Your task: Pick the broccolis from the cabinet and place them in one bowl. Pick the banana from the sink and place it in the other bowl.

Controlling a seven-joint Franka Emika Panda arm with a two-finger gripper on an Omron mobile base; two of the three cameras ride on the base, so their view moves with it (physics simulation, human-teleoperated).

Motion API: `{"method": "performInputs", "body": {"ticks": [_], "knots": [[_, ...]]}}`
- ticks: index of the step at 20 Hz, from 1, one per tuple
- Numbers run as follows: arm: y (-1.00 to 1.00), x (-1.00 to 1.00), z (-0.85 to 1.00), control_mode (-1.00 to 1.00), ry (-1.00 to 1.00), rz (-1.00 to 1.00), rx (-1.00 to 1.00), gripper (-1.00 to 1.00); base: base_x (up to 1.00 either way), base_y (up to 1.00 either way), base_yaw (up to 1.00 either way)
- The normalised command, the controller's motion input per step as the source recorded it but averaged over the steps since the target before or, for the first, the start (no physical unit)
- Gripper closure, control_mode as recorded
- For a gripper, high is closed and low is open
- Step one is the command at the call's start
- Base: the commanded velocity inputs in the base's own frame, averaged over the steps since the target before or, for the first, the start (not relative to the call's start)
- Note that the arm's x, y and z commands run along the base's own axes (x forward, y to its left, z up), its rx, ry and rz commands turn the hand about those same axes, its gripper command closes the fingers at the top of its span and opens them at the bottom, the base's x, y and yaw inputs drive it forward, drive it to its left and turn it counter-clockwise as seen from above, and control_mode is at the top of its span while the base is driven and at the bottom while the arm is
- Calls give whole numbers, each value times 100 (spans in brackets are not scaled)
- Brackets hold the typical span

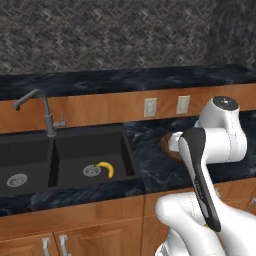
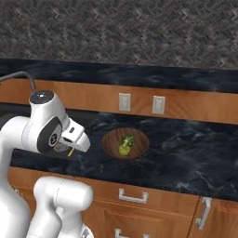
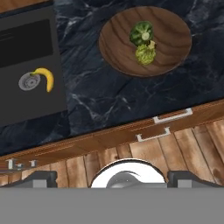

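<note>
Drawer fronts (image 3: 162, 127) with silver handles sit closest to the hand camera, right below the bench (image 3: 100, 100) edge. End effector (image 3: 111, 180) hangs above the floor side of that edge, jaws spread wide, nothing between them; in the right base view it sits at (image 2: 76, 142), tips hard to make out there, probably pointing down.

Broccolis (image 3: 143, 43): both in the wooden bowl (image 3: 175, 57), touching each other, near the bowl's middle. That half of the task looks done. Also seen at (image 2: 125, 145) in the bowl (image 2: 139, 139).

Banana (image 3: 45, 78): lying flat on the floor of the sink (image 3: 26, 109), right-hand basin, just beside the round drain (image 3: 29, 81), possibly touching its rim. Same in the left base view: banana (image 1: 106, 168), drain (image 1: 91, 171), faucet (image 1: 42, 111) behind on the divider side.

Likely next step: reach for the banana.

Risks:
- Banana sits low in a deep basin; the wrist or forearm could clip the sink's near wall or the bench lip on a steep descent.
- Curved, smooth fruit lying flat: a grasp across the curve's end could let it squirt out or pivot.
- A finger could come down on the drain rim beside it and stop short, so the jaws close above the fruit.
- Cream bowl can't be placed from these views, so the drop target needs finding after pickup.
</note>
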Motion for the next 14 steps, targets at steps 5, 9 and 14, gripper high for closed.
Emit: {"method": "performInputs", "body": {"ticks": [5,9,14], "knots": [[0,0,0,100,0,0,0,-100,9,79,0],[0,0,0,100,0,0,0,-100,13,76,0],[0,0,0,100,0,0,0,-100,13,63,0]]}}
